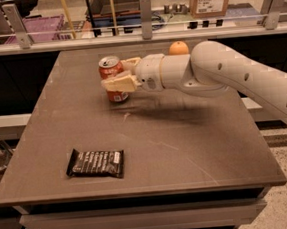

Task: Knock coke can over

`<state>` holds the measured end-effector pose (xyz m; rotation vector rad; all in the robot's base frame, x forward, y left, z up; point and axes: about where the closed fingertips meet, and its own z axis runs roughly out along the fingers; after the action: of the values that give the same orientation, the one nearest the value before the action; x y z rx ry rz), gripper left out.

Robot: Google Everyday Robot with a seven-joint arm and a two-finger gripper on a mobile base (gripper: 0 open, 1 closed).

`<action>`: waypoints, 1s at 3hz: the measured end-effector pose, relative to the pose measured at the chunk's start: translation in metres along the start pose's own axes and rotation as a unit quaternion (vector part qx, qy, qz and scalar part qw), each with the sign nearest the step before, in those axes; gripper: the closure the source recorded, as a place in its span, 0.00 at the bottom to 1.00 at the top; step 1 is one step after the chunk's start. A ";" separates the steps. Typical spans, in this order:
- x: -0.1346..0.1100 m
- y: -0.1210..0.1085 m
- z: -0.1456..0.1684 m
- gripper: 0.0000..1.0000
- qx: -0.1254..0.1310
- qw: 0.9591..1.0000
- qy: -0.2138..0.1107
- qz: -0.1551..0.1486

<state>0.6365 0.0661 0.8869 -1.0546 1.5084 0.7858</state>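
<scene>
While the small red cylindrical metal coke can stands upright on its base in the far-left part of the flat grey-brown tabletop, the cream two-finger claw sits right at it, reaching in from the right. The claw's fingers are closed on the can: the nearer one lies across the front of the can's middle, hiding part of its side, and the farther one reaches to the can's upper right, behind it. The can's right part sits between the two. Both fingers press on the metal. The can's silver top faces up, and a pale patch shows low on its side, under the near finger.

The thick white, jointed robot arm runs from the claw to the right edge of the view, low over the tabletop, with a soft shadow beneath it. A round orange fruit rests near the far edge, its lower part hidden behind the arm. A flat black rectangular snack wrapper with pale print lies near the front-left corner, well apart from the can and the claw.
</scene>
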 end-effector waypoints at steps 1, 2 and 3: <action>-0.002 -0.017 -0.024 1.00 0.016 1.000 0.024 -0.001; -0.003 -0.026 -0.040 1.00 0.027 0.999 0.036 -0.003; -0.005 -0.034 -0.061 1.00 0.042 0.997 0.061 -0.008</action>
<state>0.6440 -0.0006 0.9057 -1.0660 1.6190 0.6504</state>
